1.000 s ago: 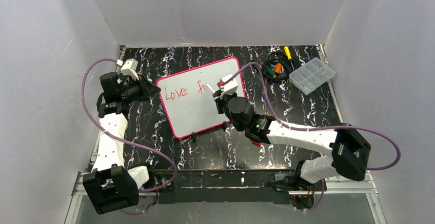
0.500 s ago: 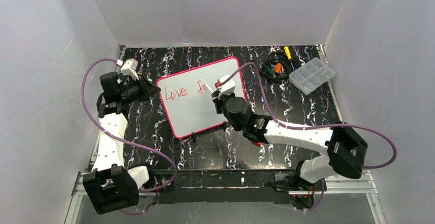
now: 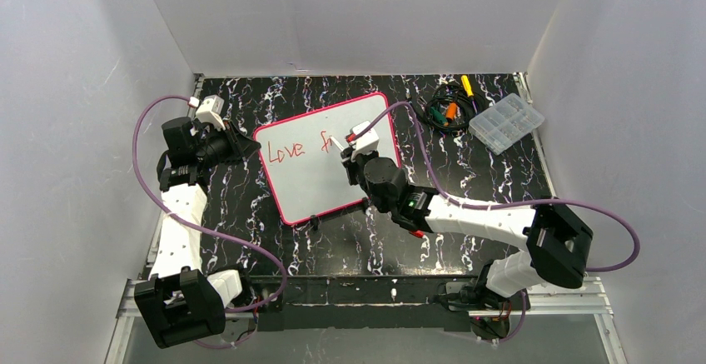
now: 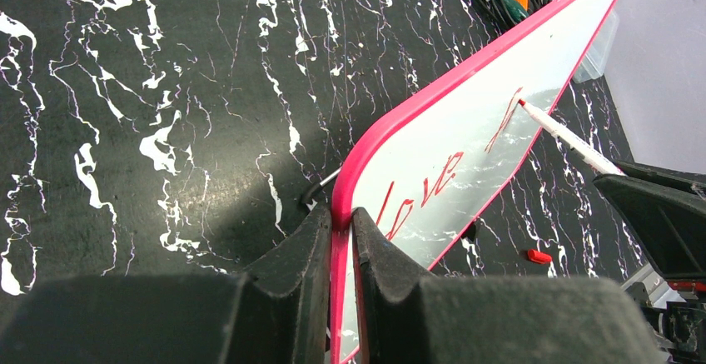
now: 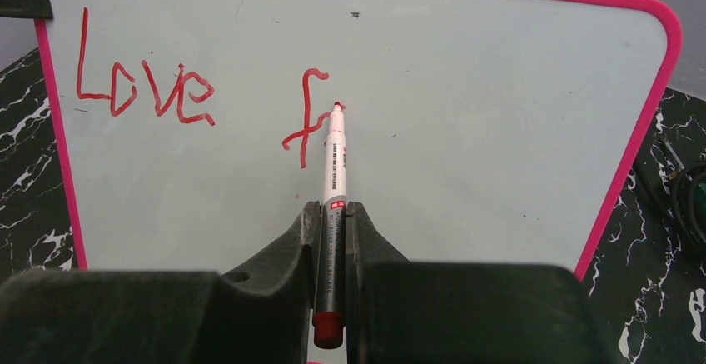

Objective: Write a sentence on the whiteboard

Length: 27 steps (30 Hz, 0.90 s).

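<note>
The whiteboard (image 3: 320,185) is lying near the middle of the black marbled table (image 3: 250,239), turned so its long edges are running from 8 o'clock to 2 o'clock in the overhead view. The left claw (image 4: 341,229) is reaching in from 9 o'clock and pinching the board's pink-red rim near its far left corner, one finger on each face. The right claw (image 5: 333,218) is coming in from 5 o'clock and is pressed together on a white marker (image 5: 335,160), gripping its barrel low down near the red end cap. The marker is pointing toward 12 o'clock in the right wrist view, with its red tip sitting at the board surface just at 3 o'clock of the newest letter.

The sentence (image 5: 200,102) is only partly there: "Love" and a cursive "f" are showing in red along the board's upper half, while the rest of the board is showing white.

A clear compartment box (image 3: 506,122) is sitting at 2 o'clock on the table, with a tangle of cables (image 3: 445,107) just beside it at 1 o'clock.
</note>
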Available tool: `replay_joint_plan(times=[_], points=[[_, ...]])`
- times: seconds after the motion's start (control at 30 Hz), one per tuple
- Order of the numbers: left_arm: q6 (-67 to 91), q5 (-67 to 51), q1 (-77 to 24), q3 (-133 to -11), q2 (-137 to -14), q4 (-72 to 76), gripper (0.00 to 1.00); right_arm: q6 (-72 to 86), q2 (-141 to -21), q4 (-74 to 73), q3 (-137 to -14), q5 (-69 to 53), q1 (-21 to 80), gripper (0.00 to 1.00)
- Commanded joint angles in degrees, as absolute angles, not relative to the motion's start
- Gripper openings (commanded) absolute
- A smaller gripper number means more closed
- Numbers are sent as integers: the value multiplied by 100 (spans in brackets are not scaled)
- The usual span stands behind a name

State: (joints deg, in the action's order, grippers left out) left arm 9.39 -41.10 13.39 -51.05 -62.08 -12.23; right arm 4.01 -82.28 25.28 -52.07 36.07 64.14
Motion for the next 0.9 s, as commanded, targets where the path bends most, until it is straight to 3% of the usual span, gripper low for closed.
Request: replay_joint_plan(times=[0.0,0.87], points=[[884,-4197,1338,-5080,-6148,-1336,3,299,-8281,2802,-5477,3760,6416,1],[881,-4155,1340,-5080,-6113,-1345,3,282,-7740,2637,-5367,3543,6416,1]])
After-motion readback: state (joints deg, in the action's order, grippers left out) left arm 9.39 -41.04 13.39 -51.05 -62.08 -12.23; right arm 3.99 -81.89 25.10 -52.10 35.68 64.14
